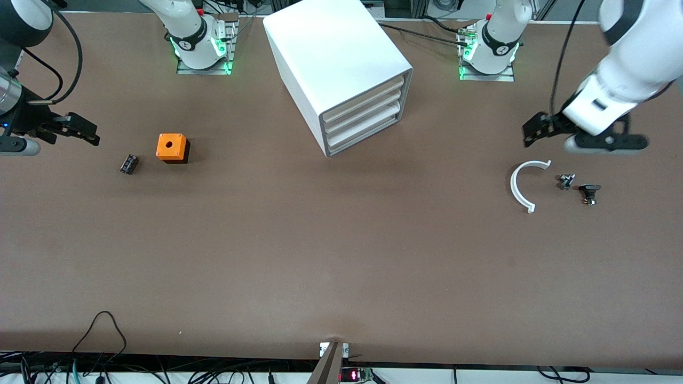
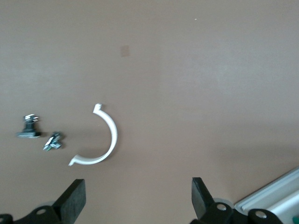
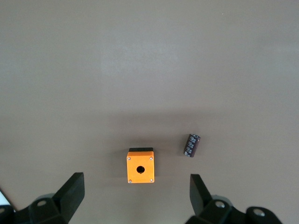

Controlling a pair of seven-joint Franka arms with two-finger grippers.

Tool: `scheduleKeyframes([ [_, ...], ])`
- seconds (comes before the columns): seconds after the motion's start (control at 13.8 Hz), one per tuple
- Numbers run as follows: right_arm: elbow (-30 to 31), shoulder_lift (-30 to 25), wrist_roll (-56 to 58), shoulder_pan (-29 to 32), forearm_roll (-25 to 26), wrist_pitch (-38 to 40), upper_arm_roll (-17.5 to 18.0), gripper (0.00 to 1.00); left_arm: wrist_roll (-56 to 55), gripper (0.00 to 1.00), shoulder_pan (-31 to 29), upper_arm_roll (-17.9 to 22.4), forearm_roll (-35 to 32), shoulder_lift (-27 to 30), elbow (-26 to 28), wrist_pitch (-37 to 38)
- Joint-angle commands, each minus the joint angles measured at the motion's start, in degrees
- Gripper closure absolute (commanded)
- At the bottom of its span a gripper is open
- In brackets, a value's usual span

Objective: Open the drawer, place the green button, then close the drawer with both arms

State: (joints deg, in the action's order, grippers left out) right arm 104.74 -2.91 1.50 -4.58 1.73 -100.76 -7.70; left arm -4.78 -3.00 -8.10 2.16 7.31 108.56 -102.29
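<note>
The left hand (image 1: 538, 131) is hanging with its fingers wide apart, holding nothing, over the counter (image 1: 341, 256) near the white curved piece (image 1: 520, 188). The button (image 1: 566, 181) is lying on the counter just beside that piece, toward the left arm's end. A small black part (image 1: 589, 193) is sitting next to it. The right hand (image 1: 80, 129) is also hanging with its fingers apart and empty at the right arm's end, near the orange cube (image 1: 172, 146) and the black cylinder (image 1: 128, 164).

The drawer (image 1: 363, 132) is sitting shut at the bottom of the cabinet (image 1: 331, 48), so opening it is probably the first job. One hand should be catching the lowest drawer's front edge, not one of the three above. It should be pulling straight out the way the front is facing, so the cabinet is not sliding along. The other hand should be waiting, fingers apart, for the button.

The drawer's front is facing toward the front camera and partly toward the left arm's end. Its long side is running back from that front. The button seems to be lying tipped on its side, but it is too small to tell where its green cap is pointing.
</note>
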Motion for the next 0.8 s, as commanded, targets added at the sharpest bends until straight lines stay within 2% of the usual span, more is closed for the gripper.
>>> scheduleKeyframes([
  [0.0,2.57,-2.54,0.09,0.71,-0.05,-0.93,0.59,0.00,3.02,0.00,-0.60,2.47,-1.02,0.00,-3.86,6.11],
  [0.15,1.87,-2.19,0.17,0.80,-0.06,-0.84,0.59,0.00,3.29,0.00,-0.87,2.65,-0.93,-2.11,-4.68,6.75],
  [0.73,1.60,-2.01,0.79,0.80,0.03,0.04,0.59,0.00,3.20,0.00,-0.95,2.30,-1.02,-2.74,-5.03,6.93],
])
